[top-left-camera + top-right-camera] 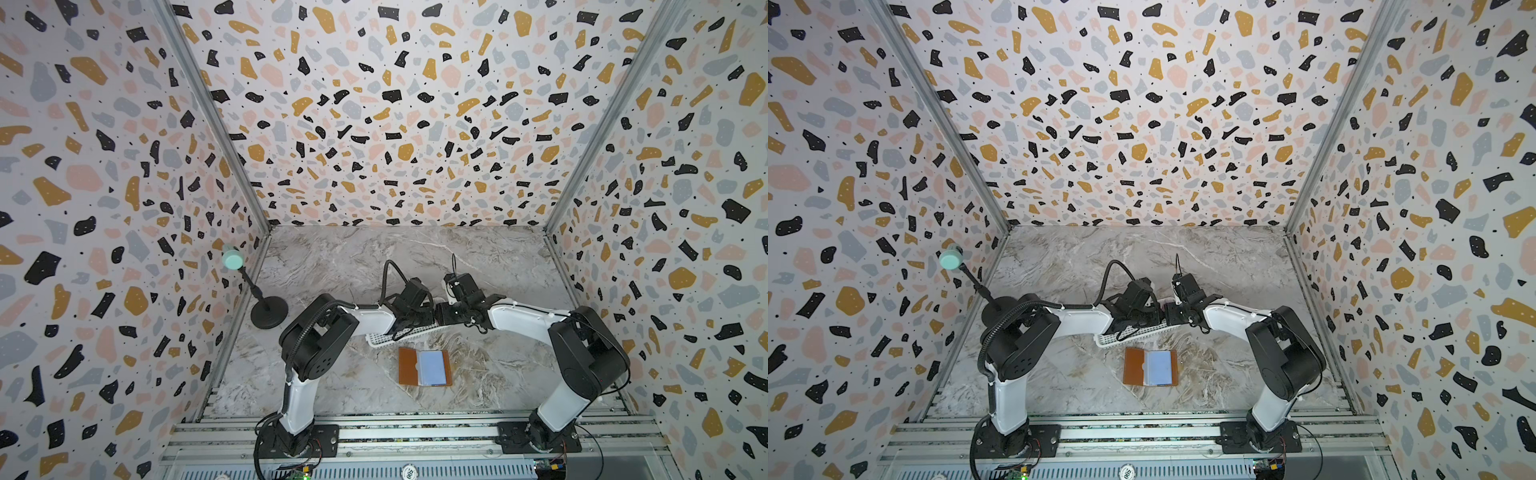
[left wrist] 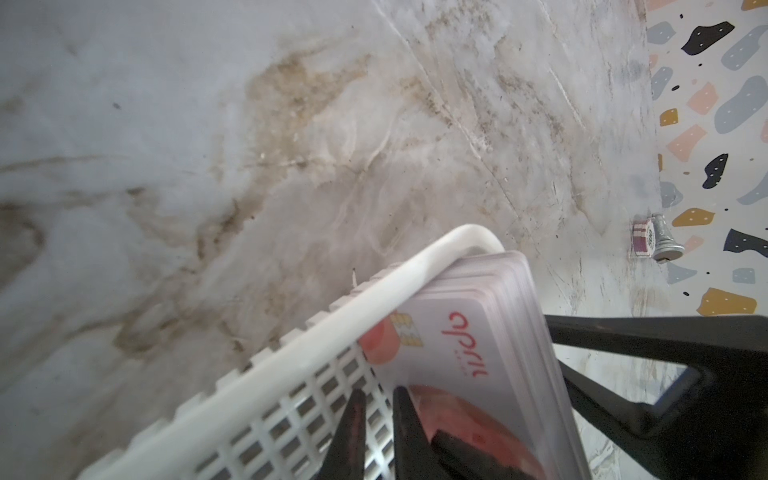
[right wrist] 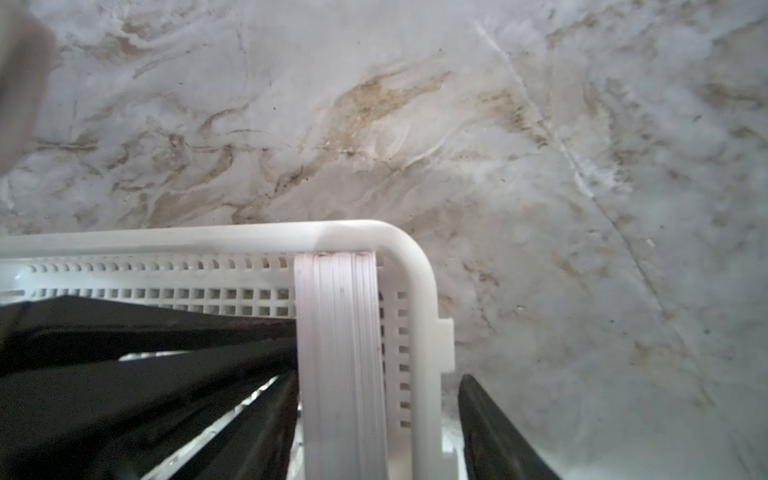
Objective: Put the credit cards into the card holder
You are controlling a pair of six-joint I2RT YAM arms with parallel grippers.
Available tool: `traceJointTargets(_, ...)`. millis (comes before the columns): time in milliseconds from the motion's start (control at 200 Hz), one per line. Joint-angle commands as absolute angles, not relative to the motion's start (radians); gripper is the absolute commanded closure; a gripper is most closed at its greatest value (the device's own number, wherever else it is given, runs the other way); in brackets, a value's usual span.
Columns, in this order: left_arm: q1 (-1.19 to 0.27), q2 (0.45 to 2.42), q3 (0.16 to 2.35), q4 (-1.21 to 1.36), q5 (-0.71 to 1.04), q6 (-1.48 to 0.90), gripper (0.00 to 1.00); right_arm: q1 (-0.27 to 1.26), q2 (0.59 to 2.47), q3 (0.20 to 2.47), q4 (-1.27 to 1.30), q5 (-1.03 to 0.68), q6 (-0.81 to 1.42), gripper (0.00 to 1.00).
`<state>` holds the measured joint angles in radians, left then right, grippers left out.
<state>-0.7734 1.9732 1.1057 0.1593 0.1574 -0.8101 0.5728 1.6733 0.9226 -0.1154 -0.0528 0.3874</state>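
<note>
Right wrist view: credit cards (image 3: pixel 340 353), on edge in white basket (image 3: pixel 208 239) corner; right gripper (image 3: pixel 378 376) pointing down, jaws wide astride stack and end wall. Alongside, left gripper (image 2: pixel 378 392) nearly closed, hold unclear. Open card holder (image 1: pixel 424 365) lies apart on table (image 1: pixel 498 266).

Both top views are brightly and evenly lit by soft, diffuse light from above; only faint, soft-edged shadows are cast on the table (image 1: pixel 415 257) beneath the arms (image 1: pixel 374 320). The walls (image 1: pixel 104 166) are splayed outward by wide-angle distortion. The wrist views are hazier and washed out. The marble is rendered soft, and the nearby basket (image 2: pixel 415 266) rim and the cards (image 2: pixel 478 345) are blurred. A pale, out-of-focus smear (image 3: pixel 20 62) is seen at the edge of the right wrist view.
</note>
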Motion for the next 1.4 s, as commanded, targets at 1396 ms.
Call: traceJointTargets(1396,-0.766,1.97,1.034,0.188,0.152,-0.856,0.76,0.555,1.638,0.991,-0.199,0.044,0.307,0.45)
